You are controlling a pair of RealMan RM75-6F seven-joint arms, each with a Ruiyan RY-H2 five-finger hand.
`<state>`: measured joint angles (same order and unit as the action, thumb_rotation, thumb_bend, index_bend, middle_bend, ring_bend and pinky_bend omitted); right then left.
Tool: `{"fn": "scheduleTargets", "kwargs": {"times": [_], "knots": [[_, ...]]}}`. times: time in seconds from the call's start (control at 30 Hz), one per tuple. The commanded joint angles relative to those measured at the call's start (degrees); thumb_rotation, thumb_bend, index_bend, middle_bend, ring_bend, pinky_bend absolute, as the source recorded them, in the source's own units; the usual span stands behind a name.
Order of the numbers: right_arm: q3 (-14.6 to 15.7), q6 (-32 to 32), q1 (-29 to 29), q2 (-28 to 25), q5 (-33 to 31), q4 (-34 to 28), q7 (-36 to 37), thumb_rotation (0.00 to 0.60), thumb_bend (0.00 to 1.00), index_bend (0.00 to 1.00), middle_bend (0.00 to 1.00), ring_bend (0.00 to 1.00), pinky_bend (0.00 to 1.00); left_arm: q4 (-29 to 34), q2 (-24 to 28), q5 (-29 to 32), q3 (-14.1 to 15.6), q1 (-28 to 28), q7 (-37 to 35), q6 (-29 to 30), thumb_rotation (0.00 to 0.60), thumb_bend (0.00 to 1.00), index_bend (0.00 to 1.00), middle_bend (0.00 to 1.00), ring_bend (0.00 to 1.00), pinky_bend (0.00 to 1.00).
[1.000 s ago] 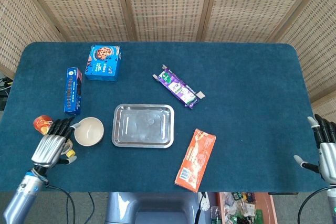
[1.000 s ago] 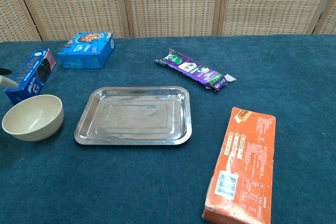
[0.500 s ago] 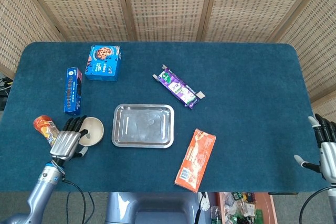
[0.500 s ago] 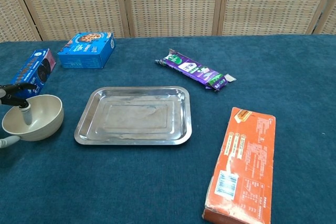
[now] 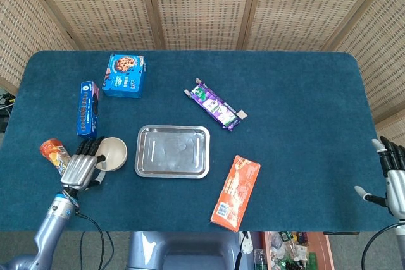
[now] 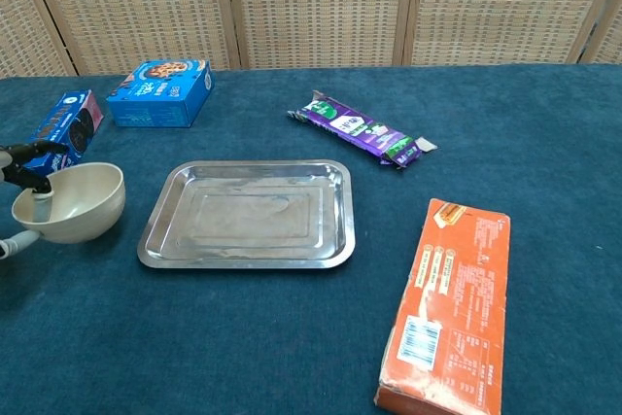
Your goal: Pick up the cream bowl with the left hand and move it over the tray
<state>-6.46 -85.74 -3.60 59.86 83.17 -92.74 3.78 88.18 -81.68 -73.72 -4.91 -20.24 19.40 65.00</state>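
Left hand (image 5: pixel 81 166) grasping cream bowl (image 5: pixel 112 153) at its 9 o'clock rim, fingers (image 6: pixel 29 155) hooked over edge. Bowl sits just beside tray (image 5: pixel 173 151), at tray's 9 o'clock; whether it's off cloth, I cannot tell. I judge rim pinch chosen because bowl is too wide to wrap. Next I'd carry toward 3 o'clock, low, short hop. Risk: bowl swinging on one-sided hold. Right hand (image 5: pixel 393 178) parked at table's 4 o'clock edge, released, fingers spread, holding nothing, clear of my path.
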Motion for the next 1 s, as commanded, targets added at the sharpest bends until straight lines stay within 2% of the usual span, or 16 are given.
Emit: {"fn": "scheduleTargets", "kwargs": {"times": [0.03, 0.13, 0.27, 0.5, 0.6, 0.93, 0.97, 1.0], "knots": [[0.01, 0.11, -0.06, 0.03, -0.04, 0.01, -0.04, 0.600, 0.00, 0.00, 0.00, 0.00, 0.00, 2.01, 1.48, -1.08, -0.70, -0.23, -0.65, 1.27, 0.600, 0.44, 0.65, 0.00, 0.00, 0.00], [-0.01, 0.59, -0.30, 0.15, -0.27, 0.06, -0.32, 0.600, 0.00, 0.00, 0.00, 0.00, 0.00, 5.33, 3.03, -2.51, -2.29, -2.10, 0.60, 1.47, 0.600, 0.44, 0.65, 0.00, 0.00, 0.00], [-0.28, 1.29, -0.67, 0.42, -1.07, 0.22, -0.78, 0.600, 0.00, 0.00, 0.00, 0.00, 0.00, 7.00, 2.34, -2.47, -3.59, -6.04, 4.09, -1.85, 0.600, 0.44, 0.65, 0.00, 0.00, 0.00], [-0.76, 2.62, -1.26, 0.85, -2.77, 0.64, -1.57, 0.600, 0.00, 0.00, 0.00, 0.00, 0.00, -0.03, -6.78, -1.56, -5.31, -13.40, 4.68, -7.96, 0.600, 0.45, 0.66, 0.00, 0.00, 0.00], [-0.94, 2.88, -1.35, 0.87, -3.29, 0.74, -1.55, 0.600, 0.00, 0.00, 0.00, 0.00, 0.00, -2.81, -9.97, -0.63, -5.68, -15.09, 4.76, -8.84, 0.600, 0.45, 0.66, 0.00, 0.00, 0.00], [-1.22, 3.17, -1.34, 0.42, -3.90, 1.07, -0.11, 0.600, 0.00, 0.00, 0.00, 0.00, 0.00, -7.30, -14.93, 1.73, -4.96, -17.76, 5.34, -10.45, 0.600, 0.45, 0.66, 0.00, 0.00, 0.00], [-1.20, 3.21, -1.36, 0.38, -3.85, 1.10, 0.01, 0.600, 0.00, 0.00, 0.00, 0.00, 0.00, -7.52, -15.22, 1.95, -4.88, -17.86, 5.49, -10.32, 0.600, 0.43, 0.64, 0.00, 0.00, 0.00], [-1.19, 3.24, -1.38, 0.36, -3.80, 1.14, 0.09, 0.600, 0.00, 0.00, 0.00, 0.00, 0.00, -7.62, -15.44, 2.20, -4.82, -17.87, 5.69, -10.12, 0.600, 0.37, 0.56, 0.00, 0.00, 0.00]]}}
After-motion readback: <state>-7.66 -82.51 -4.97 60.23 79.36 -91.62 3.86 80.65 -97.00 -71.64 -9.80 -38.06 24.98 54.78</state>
